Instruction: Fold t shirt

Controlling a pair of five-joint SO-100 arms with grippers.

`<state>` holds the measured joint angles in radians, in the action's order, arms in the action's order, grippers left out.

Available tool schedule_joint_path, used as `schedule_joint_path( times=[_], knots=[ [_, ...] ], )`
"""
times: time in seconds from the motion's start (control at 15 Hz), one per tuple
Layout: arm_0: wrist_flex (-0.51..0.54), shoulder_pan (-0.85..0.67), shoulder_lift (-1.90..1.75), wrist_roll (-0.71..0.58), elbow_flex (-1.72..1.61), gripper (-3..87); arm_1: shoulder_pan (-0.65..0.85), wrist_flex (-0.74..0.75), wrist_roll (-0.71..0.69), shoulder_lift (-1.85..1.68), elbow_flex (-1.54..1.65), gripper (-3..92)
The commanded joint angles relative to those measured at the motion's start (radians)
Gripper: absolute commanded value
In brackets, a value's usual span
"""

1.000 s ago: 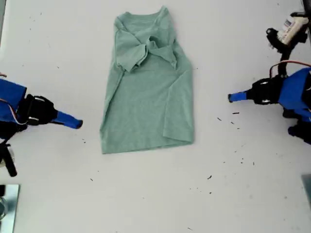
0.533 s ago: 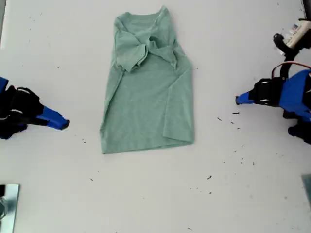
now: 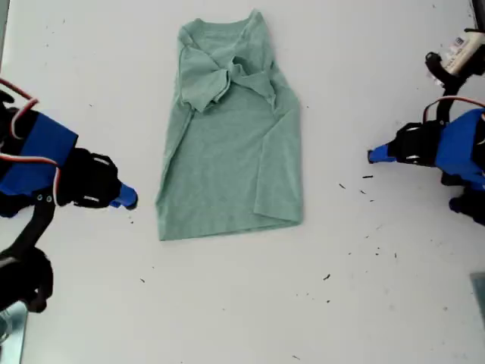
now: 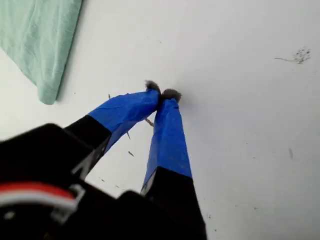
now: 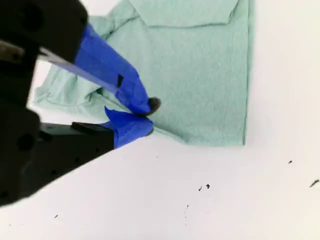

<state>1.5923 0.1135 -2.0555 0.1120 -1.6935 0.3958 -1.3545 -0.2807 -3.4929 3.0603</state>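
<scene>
Plainly, it all turns on which gripper sits closer to the cloth. At the exterior view's left, my second gripper (image 3: 125, 199) has its blue jaws drawn together on nothing. It hovers just off the left long edge of the t shirt (image 3: 227, 152), which lies at its 3 o'clock. Its own wrist view shows the tips right at that edge, with the hem corner close by.

The t shirt lies flat on the white table (image 3: 227, 303), a little above the middle of the exterior view. Its long axis runs 12 to 6, collar at 12 and hem at 6, with both sleeves turned inward over the chest.

At the exterior view's right, my first gripper (image 3: 375, 155) is pinched closed and empty. It is well apart from the cloth, which lies at its 9 o'clock. My second gripper is therefore the nearer one, and I judge the hem end is best placed to be lifted toward 12. No container shows anywhere.
</scene>
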Motion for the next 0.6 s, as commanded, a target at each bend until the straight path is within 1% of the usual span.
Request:
schedule_joint_path(
  times=[0.0,0.07,0.13,0.2,0.4,0.53],
  knots=[
    [-0.002,-0.023,0.006,-0.012,0.061,27.8,-0.020,0.009,-0.014,-0.012,0.041,1.9],
    [-0.005,-0.031,0.018,-0.017,0.060,32.7,-0.023,0.009,-0.014,-0.012,0.041,1.9],
    [-0.009,-0.041,0.038,-0.029,0.037,33.3,-0.031,0.009,-0.011,-0.012,0.041,1.9],
    [-0.052,-0.044,0.043,-0.029,-0.005,33.3,-0.038,0.009,-0.006,-0.012,0.041,1.9],
    [-0.216,-0.064,0.049,-0.035,-0.212,32.7,-0.081,0.009,0.020,-0.012,0.041,1.9],
    [-0.376,-0.087,0.084,-0.052,-0.391,31.4,-0.098,0.009,0.026,-0.012,0.041,1.9]
  ],
)
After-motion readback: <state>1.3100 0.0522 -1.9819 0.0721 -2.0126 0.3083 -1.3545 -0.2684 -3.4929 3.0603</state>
